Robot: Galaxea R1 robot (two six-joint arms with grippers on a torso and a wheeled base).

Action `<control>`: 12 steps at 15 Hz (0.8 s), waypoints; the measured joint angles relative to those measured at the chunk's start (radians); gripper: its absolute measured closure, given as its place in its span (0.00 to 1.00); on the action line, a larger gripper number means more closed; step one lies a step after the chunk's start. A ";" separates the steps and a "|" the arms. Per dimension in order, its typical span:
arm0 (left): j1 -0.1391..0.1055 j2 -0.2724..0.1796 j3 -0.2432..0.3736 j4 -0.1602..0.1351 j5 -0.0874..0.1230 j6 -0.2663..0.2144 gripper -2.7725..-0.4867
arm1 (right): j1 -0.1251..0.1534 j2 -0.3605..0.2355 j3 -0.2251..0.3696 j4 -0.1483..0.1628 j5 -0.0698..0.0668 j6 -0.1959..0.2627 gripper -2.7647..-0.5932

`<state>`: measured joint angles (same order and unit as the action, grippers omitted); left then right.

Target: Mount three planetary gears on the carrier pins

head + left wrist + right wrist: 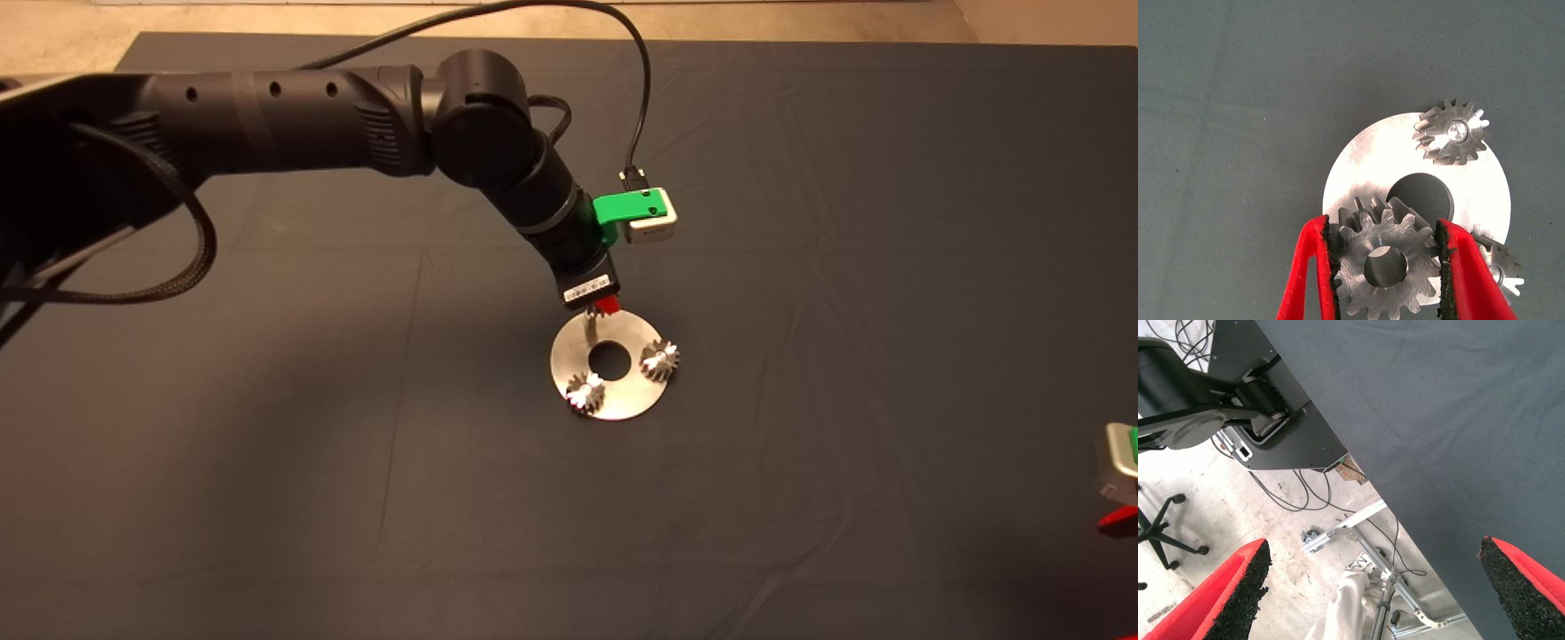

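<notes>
third gear (1386, 270), pinched flat between the left gripper (1388, 267) pads, hangs over the disc (1358, 160) so its bore faces the last free pin (588, 325); two gears (660, 359) already seated. right gripper (1371, 587) parked wide open.

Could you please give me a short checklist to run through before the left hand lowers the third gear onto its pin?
1. Third gear clamped between left hand fingers: ok.
2. First gear seated on its pin: ok.
3. Second gear seated on disc: ok, though partly hidden.
4. Free pin upright and bare: ok.
5. Held gear's hole lined up over the pin: cannot tell.
6. Right hand parked at the mat's edge, open: ok.
</notes>
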<state>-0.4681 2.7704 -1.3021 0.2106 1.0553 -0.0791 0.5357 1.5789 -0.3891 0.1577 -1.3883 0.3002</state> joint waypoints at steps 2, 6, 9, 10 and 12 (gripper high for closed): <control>0.003 0.000 -0.001 0.000 -0.001 0.000 0.96 | 0.000 -0.003 0.000 0.000 0.000 0.000 0.20; 0.010 -0.003 -0.016 0.001 0.000 0.002 0.96 | 0.000 -0.003 0.000 0.000 0.000 0.000 0.20; 0.031 -0.001 -0.023 0.001 -0.002 0.009 0.96 | 0.005 -0.004 0.000 0.000 0.000 0.000 0.20; 0.040 0.000 -0.031 0.001 -0.003 0.017 0.96 | 0.005 -0.005 0.000 0.000 0.000 0.000 0.20; 0.043 -0.001 -0.047 0.002 -0.004 0.021 0.97 | 0.005 -0.006 0.000 0.000 0.000 0.000 0.20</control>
<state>-0.4247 2.7698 -1.3494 0.2126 1.0511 -0.0581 0.5406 1.5732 -0.3887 0.1577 -1.3883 0.3000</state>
